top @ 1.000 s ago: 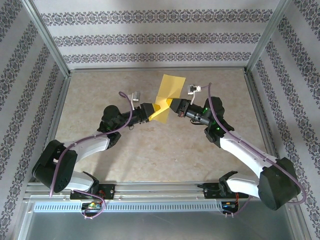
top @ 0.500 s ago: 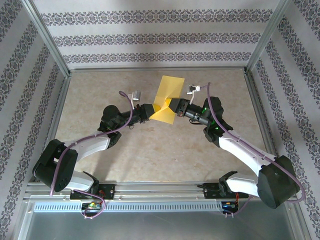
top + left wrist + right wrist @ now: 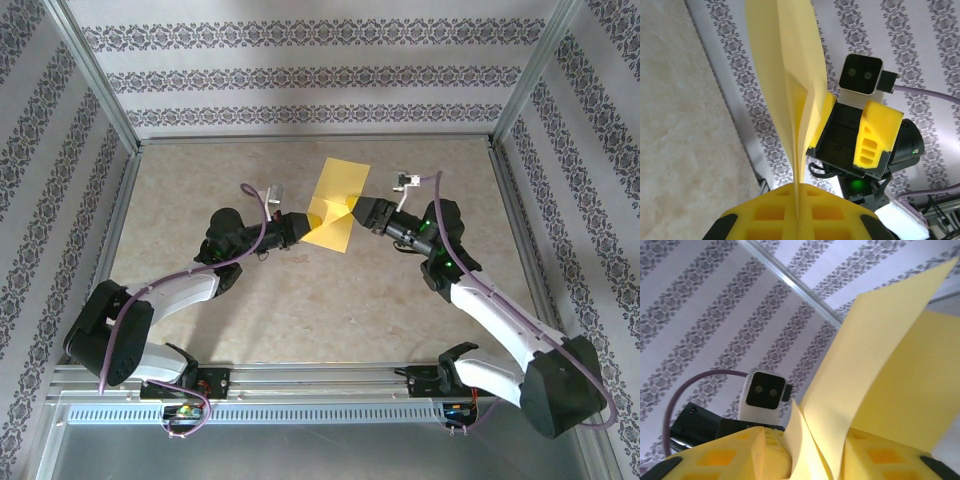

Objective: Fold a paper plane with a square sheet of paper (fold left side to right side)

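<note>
Beige table (image 3: 200,180) is lying beneath the square sheet of paper (image 3: 340,185), which is hanging mid-air, bent double but nowhere near a dart. The left gripper (image 3: 302,226) is clamping its edge; the right gripper (image 3: 366,212) is standing with jaws apart around the opposite edge.

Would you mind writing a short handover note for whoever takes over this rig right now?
Left gripper: shut on the paper, at its left side.
Right gripper: open; the paper's right side hangs loose between its fingers.
Paper: held up between the two arms, bent over on itself, not flat.
Done: a fold has been started; no pressed crease or plane shape can be seen.
Left: bring the left side onto the right side, press the crease, then make the remaining plane folds.
</note>
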`<state>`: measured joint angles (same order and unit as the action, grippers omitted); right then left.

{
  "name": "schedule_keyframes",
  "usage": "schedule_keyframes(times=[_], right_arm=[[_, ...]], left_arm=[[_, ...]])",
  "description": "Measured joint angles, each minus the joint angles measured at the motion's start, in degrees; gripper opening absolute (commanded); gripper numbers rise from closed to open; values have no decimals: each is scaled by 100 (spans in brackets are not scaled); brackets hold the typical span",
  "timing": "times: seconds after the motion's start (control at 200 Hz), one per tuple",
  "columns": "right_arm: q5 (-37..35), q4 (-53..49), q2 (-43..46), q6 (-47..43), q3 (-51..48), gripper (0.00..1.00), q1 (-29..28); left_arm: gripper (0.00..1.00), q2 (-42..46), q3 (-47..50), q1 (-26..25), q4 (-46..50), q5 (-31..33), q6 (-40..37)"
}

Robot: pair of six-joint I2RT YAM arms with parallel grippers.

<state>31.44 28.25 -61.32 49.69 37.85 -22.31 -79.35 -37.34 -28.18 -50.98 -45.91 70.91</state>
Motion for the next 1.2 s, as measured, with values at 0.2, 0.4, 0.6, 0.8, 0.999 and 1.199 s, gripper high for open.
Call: schedule_keyframes(times=[0.2,0.4,0.6,0.8,0.999,1.199], right_arm=[[-629,-1311,715,-643,-125,58,234],[-1563,-2527,1364,-1207,-262,68,431],[-2295,-3224,1749,-1405,-531,83,688],[-2483,-3512,1934,-1366,-664,98,946],[-2476,-3552,2046,-1344,-680,98,1064],[-2452,-3580,2076,-1279,-767,98,1134]], left_arm=[[0,632,-651,-7,2516,243,-1423],[0,1019,-1906,-308,5635,1440,-3289],[0,756,-3158,-1172,8164,3550,-4671],[0,-122,-4048,-1969,9820,5807,-5171],[0,-1185,-4638,-2503,10948,7431,-5145],[0,-2262,-4837,-2736,11648,8000,-4562]])
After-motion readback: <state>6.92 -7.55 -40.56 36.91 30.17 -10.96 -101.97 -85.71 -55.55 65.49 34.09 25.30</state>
